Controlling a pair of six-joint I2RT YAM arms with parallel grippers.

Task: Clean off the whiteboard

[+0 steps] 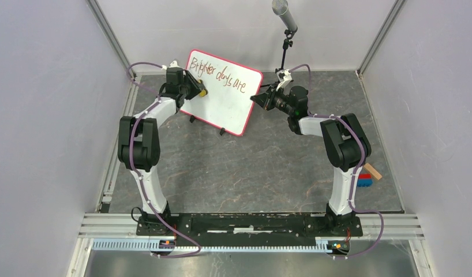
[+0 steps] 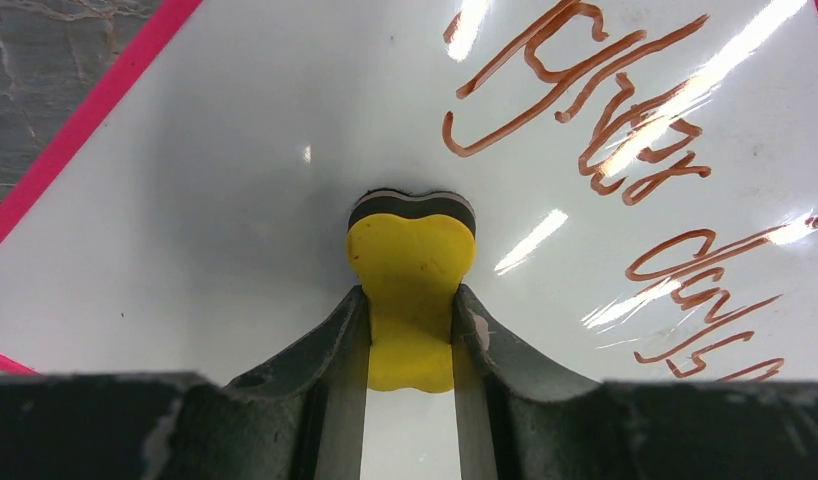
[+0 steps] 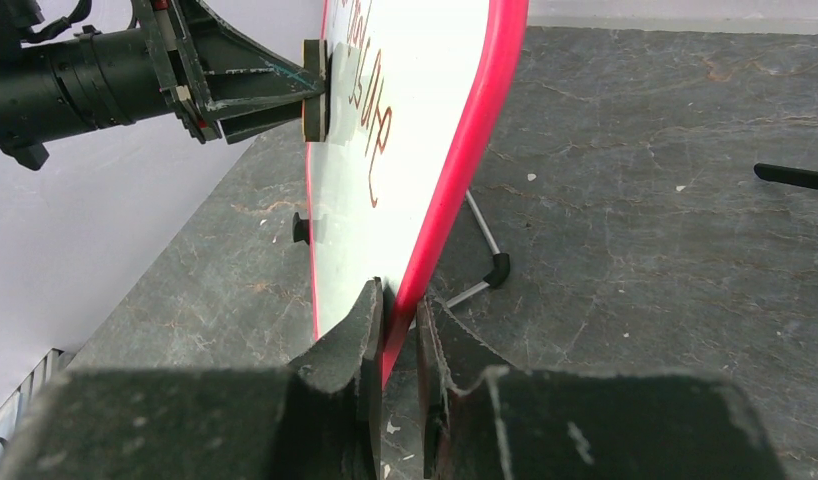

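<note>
The whiteboard stands tilted on small black feet at the back middle of the table, with red-brown handwriting along its top. My left gripper is shut on a yellow eraser whose dark felt face presses the board below the writing. My right gripper is shut on the board's red rim at its right edge. In the right wrist view the eraser sits flat against the board face.
A microphone on a black stand rises behind the right gripper. Red, blue and tan blocks lie by the right arm's base. A wire leg with a black foot props the board. Grey walls close the table.
</note>
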